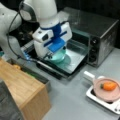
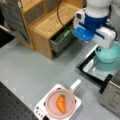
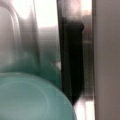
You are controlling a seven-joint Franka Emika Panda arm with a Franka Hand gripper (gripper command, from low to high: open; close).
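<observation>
While the arm stoops over the oven door, a teal bowl lies right under its gripper.

Largest first: the toaster oven [image 1: 100, 32] fills a front view's upper right, its dropped door [image 1: 75, 61] forming a shelf. On that door rests the teal bowl [image 1: 58, 57], directly beneath the gripper [image 1: 51, 53], touching or nearly so; whether the fingers are spread or pinching its rim I cannot tell. The wooden cabinet [image 2: 47, 22] with its open drawer [image 2: 60, 40] stands beside. Well apart, a pink pan [image 2: 60, 103] holds a carrot [image 2: 60, 103].
</observation>
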